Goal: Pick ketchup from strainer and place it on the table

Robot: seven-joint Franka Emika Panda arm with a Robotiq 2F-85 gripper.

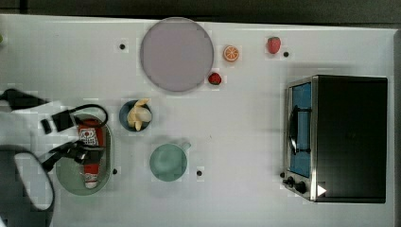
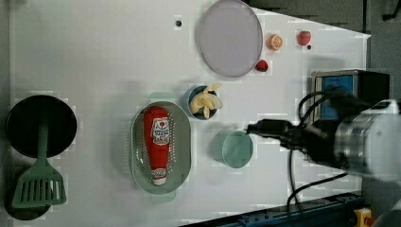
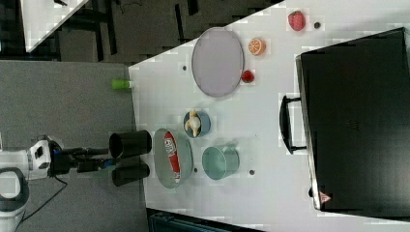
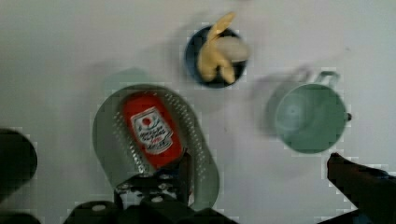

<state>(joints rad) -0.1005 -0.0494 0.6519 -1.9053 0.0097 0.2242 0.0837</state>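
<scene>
Gripper (image 1: 78, 142), top view: we see it hang above the strainer (image 1: 108, 163) with jaws spread wide, holding nothing; the ketchup (image 1: 91, 137) lies lengthwise inside, on the white table (image 1: 236, 142).

Left view: we find the ketchup (image 2: 160, 142) in the strainer (image 2: 182, 156), cap toward the left view's bottom, beside a teal cup (image 2: 236, 149) and a bowl of banana (image 2: 204, 101).

Right view: we note ketchup (image 3: 171, 154) in the strainer (image 3: 162, 164).

Wrist view: we see the ketchup (image 4: 150, 129) resting in the strainer (image 4: 109, 135).
</scene>
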